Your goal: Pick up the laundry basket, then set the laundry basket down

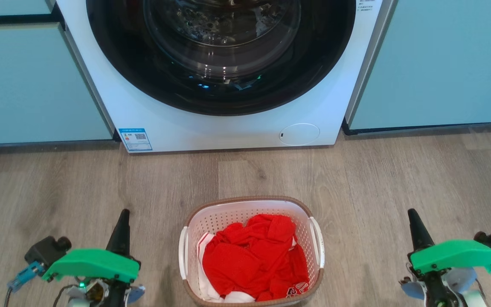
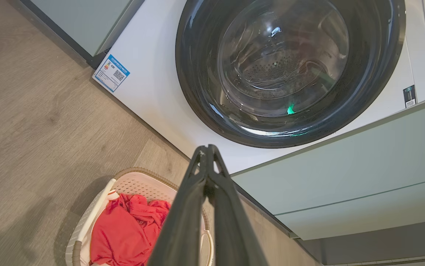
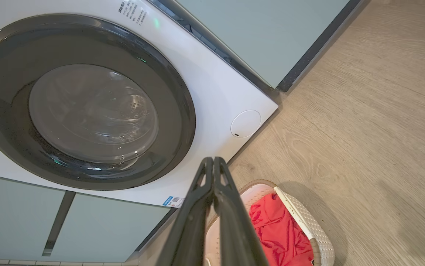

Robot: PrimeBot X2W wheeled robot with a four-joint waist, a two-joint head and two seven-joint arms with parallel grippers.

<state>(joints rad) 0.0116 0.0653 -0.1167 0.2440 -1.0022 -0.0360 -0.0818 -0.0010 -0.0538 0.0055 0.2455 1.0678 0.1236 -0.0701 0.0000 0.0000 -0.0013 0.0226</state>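
Two white side handles (image 1: 317,241) on small white perforated plastic laundry basket (image 1: 228,218), brown woven-look rim, crumpled red garment (image 1: 254,260) inside. Sits on wood-grain floor (image 1: 399,179) directly before white front-loading washing machine (image 1: 228,132); end farthest from machine cut off. Long axis apparently parallel to machine's front. Left gripper (image 1: 124,212), right gripper (image 1: 411,212) farther from machine, jaws pressed together, empty.

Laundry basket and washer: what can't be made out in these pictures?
Laundry basket: near rim clipped by the head view's bottom edge; red clothes hide its floor.
Left wrist view: the left fingers cover part of the basket.
Washing machine: top cut off by the head view's upper edge; blue label too small to read.
Drum contents: the dark door glass reflects too much to tell.
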